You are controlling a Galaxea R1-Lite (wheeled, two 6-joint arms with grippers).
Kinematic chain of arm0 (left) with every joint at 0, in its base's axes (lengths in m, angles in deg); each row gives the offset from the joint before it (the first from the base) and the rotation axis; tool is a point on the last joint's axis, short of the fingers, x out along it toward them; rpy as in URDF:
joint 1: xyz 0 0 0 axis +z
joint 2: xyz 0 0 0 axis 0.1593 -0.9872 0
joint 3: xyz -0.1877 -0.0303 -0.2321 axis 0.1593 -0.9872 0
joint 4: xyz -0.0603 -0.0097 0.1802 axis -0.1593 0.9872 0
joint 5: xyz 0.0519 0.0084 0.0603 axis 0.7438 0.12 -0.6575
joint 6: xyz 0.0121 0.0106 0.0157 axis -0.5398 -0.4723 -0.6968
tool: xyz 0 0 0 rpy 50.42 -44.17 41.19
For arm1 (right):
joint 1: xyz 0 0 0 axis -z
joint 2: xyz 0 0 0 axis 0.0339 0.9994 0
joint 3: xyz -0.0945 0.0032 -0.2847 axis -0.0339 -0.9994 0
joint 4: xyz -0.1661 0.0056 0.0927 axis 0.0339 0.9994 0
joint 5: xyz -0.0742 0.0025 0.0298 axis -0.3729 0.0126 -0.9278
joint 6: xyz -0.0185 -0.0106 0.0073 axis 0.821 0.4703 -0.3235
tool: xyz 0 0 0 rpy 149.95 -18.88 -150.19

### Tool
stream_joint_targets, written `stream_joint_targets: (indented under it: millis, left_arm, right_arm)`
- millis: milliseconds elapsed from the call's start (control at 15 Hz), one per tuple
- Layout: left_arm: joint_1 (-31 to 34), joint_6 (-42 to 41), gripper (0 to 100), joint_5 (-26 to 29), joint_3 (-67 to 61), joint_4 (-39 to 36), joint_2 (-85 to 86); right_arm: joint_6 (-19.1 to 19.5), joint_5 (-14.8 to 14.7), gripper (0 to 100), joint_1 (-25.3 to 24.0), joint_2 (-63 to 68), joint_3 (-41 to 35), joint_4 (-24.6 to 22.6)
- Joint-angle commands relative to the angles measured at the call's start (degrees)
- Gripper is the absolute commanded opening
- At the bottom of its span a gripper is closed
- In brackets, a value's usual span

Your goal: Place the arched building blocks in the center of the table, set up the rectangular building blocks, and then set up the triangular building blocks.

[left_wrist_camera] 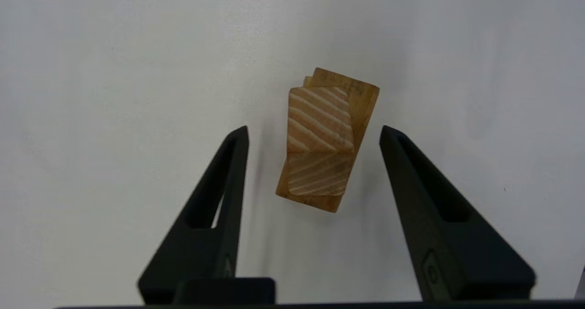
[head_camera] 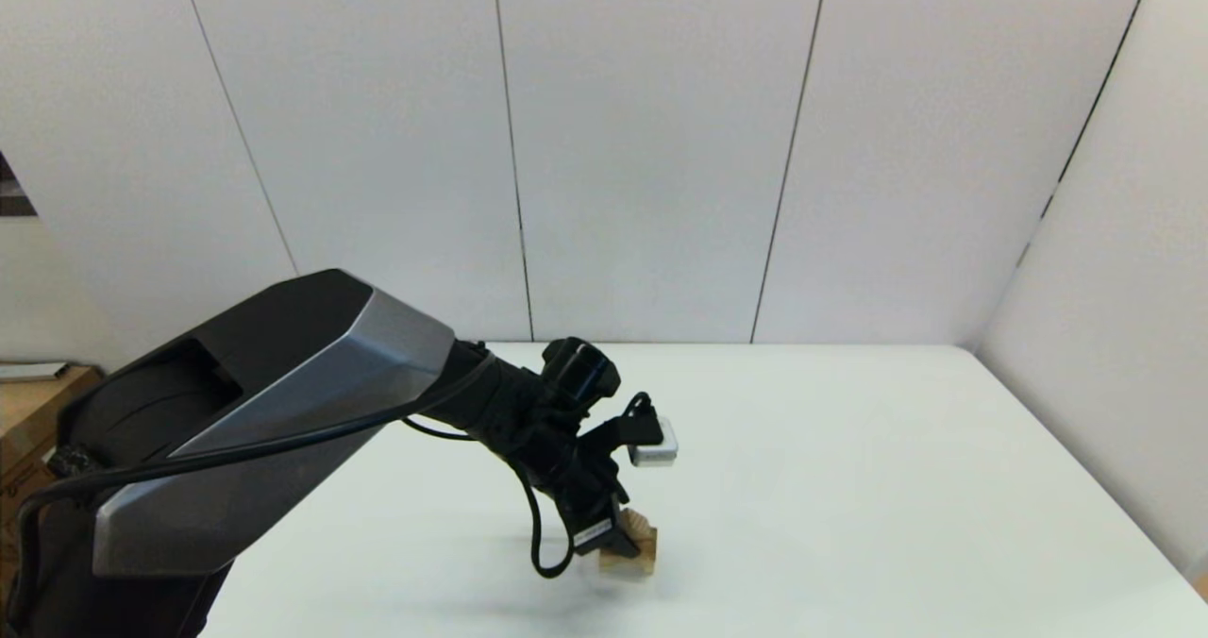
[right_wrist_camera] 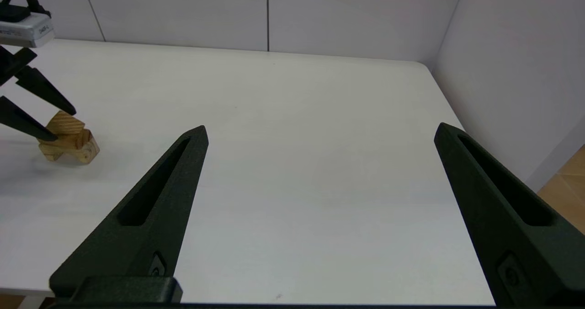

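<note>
Wedge block (left_wrist_camera: pixel 320 137): small, tan, striped grain, ridge uppermost. It is seen stacked on top of the larger blocks, its faces sloping to either side of the ridge. In the head view the stack (head_camera: pixel 634 545) is found near the front middle of the desk (head_camera: pixel 849 487), partly hidden by the left arm.

Blocks beneath: a thicker tan block (left_wrist_camera: pixel 361 103) is shown under the wedge, turned slightly askew to it, with its edges projecting past the wedge. From the right wrist view a lower block (right_wrist_camera: pixel 75 148) is seen lying on the desk; which piece is the bar and which the arched one cannot be told.

Open room: bare white desk is shown on all sides of the stack, widest toward the robot's right and the far edge. Rounded far right corner noted.

Surroundings: pale panelled walls behind and to the right.

Left end effector (left_wrist_camera: pixel 315 135): held over the stack, fingers spread wide, one on each side of the wedge and clear of it; nothing is gripped.

Right end effector (right_wrist_camera: pixel 320 135): held well apart from the stack, above bare desk, fingers wide apart, nothing between them.
</note>
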Motion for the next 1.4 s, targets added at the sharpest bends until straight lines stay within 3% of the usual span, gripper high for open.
stream_joint_targets:
  millis: [67,267,467,667,800,933,1133,1400]
  left_arm:
    - [0.4,0.2,100,0.3,1.4,0.2,2.3]
    - [0.5,1.4,100,0.3,0.3,1.2,11.0]
    - [0.6,6.2,100,0.3,-2.4,8.5,27.1]
    - [0.9,12.8,100,0.0,-9.1,9.9,45.9]
    - [1.9,18.0,100,-4.1,-13.4,9.9,59.7]
    - [8.4,18.0,100,-8.2,-18.2,9.9,69.4]
    - [21.7,18.3,100,-9.2,-26.5,9.9,86.7]
    - [28.7,22.5,100,-9.1,-33.5,10.0,100.8]
  right_arm:
    - [0.0,0.0,100,0.0,0.1,0.0,0.0]
    - [0.0,0.0,100,0.0,0.1,0.0,0.0]
    - [0.0,0.0,100,0.0,0.1,0.0,0.0]
    - [0.0,0.0,100,0.0,0.1,0.0,0.0]
    - [0.0,0.0,100,0.0,0.1,0.0,0.0]
    - [0.0,0.0,100,0.0,0.1,0.0,0.0]
    - [0.0,0.0,100,0.0,0.1,0.0,0.0]
    - [0.0,0.0,100,0.0,0.1,0.0,0.0]
